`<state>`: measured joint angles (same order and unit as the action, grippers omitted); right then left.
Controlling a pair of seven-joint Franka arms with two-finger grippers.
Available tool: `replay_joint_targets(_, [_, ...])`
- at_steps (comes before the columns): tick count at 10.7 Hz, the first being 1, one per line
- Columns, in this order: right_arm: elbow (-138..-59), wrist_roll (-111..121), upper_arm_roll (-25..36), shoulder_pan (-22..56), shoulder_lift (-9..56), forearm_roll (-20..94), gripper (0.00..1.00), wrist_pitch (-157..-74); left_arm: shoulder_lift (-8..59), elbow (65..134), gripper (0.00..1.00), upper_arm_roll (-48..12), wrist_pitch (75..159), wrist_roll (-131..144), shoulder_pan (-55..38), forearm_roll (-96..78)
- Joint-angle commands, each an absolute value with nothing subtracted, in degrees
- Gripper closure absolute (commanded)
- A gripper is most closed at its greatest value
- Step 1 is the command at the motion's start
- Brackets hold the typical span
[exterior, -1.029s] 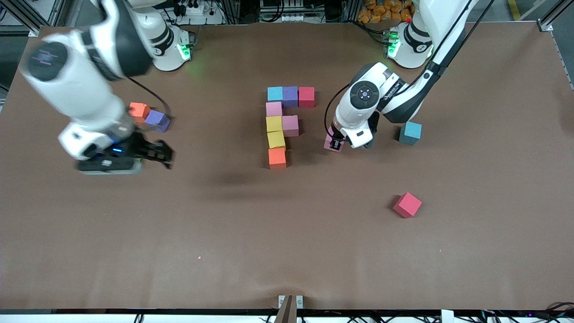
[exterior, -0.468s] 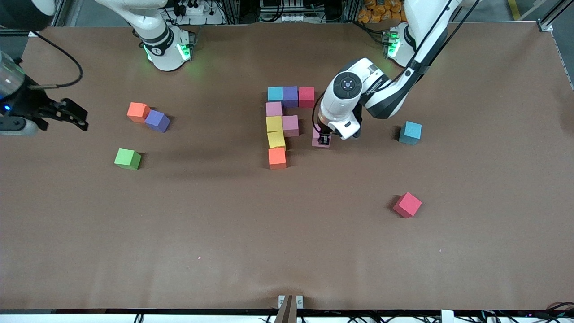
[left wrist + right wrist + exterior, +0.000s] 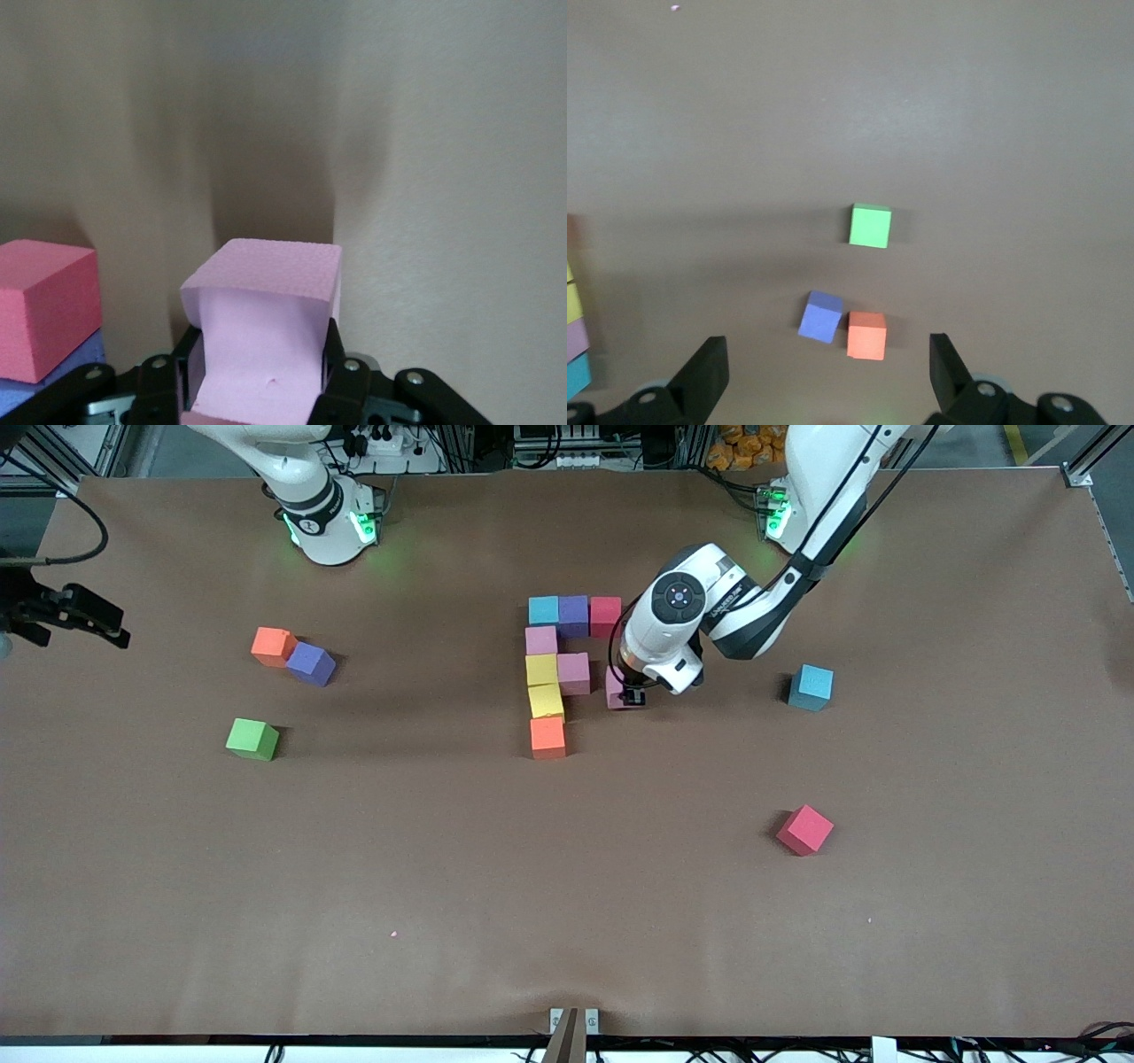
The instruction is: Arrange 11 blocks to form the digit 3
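My left gripper [image 3: 631, 695] is shut on a pink block [image 3: 614, 688], low over the table with a small gap to the pink cube [image 3: 574, 672] of the unfinished figure. In the left wrist view the pink block [image 3: 266, 319] sits between the fingers [image 3: 197, 359], with the red cube [image 3: 44, 305] beside it. The figure has a light blue [image 3: 542, 610], purple [image 3: 573, 614] and red [image 3: 606, 614] bar, then pink [image 3: 540, 640], yellow [image 3: 541, 670], yellow [image 3: 546, 701] and orange [image 3: 547, 736] cubes. My right gripper [image 3: 99, 622] is open and empty, high at the right arm's end.
Loose light blue [image 3: 811, 686] and red [image 3: 804, 829] cubes lie toward the left arm's end. Orange [image 3: 272, 646], purple [image 3: 310, 662] and green [image 3: 252, 739] cubes lie toward the right arm's end, also in the right wrist view: green [image 3: 870, 225], purple [image 3: 820, 316], orange [image 3: 866, 335].
My left gripper has carried the pink block toward the figure's middle pink cube. My right arm has swung up and away to the table's end, uncovering the green cube.
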<state>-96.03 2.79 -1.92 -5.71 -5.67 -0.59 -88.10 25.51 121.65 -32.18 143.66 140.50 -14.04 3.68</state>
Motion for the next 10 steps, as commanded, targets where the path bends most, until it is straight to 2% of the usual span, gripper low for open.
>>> replay_joint_targets(1, [-96.1,4.6,-2.3,-6.4,-6.1,1.3,0.00,-87.4,25.0,123.8,1.00,-31.6,145.8,141.8,-15.8,2.0])
replay_joint_targets(10, [-95.4,7.0,-2.4,-6.4,-4.2,3.2,0.00,-93.6,28.0,123.4,1.00,-31.6,146.6,141.9,-17.6,2.4])
